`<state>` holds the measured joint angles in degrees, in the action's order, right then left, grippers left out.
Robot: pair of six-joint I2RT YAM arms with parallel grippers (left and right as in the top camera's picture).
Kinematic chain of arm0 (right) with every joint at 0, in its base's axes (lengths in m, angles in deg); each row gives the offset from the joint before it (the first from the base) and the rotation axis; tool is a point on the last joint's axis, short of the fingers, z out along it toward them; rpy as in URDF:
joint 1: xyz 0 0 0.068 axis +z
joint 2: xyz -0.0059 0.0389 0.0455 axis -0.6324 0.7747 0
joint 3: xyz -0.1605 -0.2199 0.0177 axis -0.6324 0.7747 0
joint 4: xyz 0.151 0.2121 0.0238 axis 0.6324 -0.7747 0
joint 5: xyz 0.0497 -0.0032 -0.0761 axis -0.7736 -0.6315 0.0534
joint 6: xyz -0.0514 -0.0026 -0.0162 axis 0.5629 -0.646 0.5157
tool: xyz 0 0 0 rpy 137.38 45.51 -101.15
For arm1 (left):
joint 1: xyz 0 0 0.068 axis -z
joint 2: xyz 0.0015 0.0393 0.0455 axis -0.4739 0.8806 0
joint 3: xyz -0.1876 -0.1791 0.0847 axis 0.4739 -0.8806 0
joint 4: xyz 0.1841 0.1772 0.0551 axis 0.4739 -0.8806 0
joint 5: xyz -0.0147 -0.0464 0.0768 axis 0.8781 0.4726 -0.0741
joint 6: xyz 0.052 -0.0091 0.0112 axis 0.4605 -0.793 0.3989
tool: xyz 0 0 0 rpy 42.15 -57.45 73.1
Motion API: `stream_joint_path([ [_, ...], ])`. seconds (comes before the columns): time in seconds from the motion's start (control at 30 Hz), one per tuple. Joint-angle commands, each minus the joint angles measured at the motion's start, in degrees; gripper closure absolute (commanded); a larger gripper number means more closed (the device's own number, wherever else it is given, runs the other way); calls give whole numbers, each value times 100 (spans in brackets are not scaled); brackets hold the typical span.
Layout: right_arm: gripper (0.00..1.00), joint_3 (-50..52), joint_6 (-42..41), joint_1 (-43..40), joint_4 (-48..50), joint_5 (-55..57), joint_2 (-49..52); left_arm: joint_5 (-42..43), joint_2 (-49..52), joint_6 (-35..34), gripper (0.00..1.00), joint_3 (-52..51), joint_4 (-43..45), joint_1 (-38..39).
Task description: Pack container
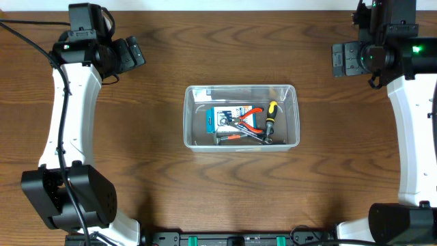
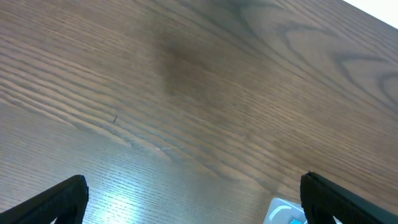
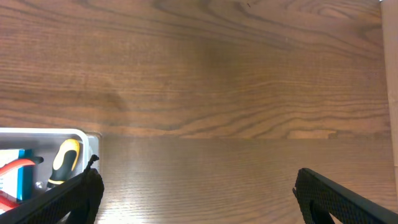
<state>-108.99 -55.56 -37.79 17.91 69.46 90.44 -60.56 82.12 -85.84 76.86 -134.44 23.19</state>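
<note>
So the container (image 1: 240, 87) sits mid-table with red pliers (image 1: 247, 117), a yellow screwdriver (image 1: 270, 117) and a blue box (image 1: 222, 119) inside. Farther back, left gripper (image 2: 194, 183) and right gripper (image 3: 198, 180) hang spread wide, empty. Looks packed to me; I'd park both well clear of it.

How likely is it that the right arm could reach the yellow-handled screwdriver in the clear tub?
Probably yes. The container is open-topped, the screwdriver lies toward its right end, and nothing on the table stands between it and the open right gripper.
</note>
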Motion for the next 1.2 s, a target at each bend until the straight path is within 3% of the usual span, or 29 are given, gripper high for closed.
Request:
stream_joint_path([
  [0.0, 1, -50, 39, -28, -13, 37, -103, 13, 0, -31, 2, 79, -11, -9],
  [0.5, 1, -48, 39, 17, -26, 13, -437, 13, 0, -31, 2, 79, -9, -9],
  [0.93, 1, -39, 44, 125, -31, 15, -3056, 13, 0, -31, 2, 79, -9, -9],
  [1.17, 1, 186, 343, 120, -332, 671, -4277, 13, 0, -31, 2, 79, -9, -9],
])
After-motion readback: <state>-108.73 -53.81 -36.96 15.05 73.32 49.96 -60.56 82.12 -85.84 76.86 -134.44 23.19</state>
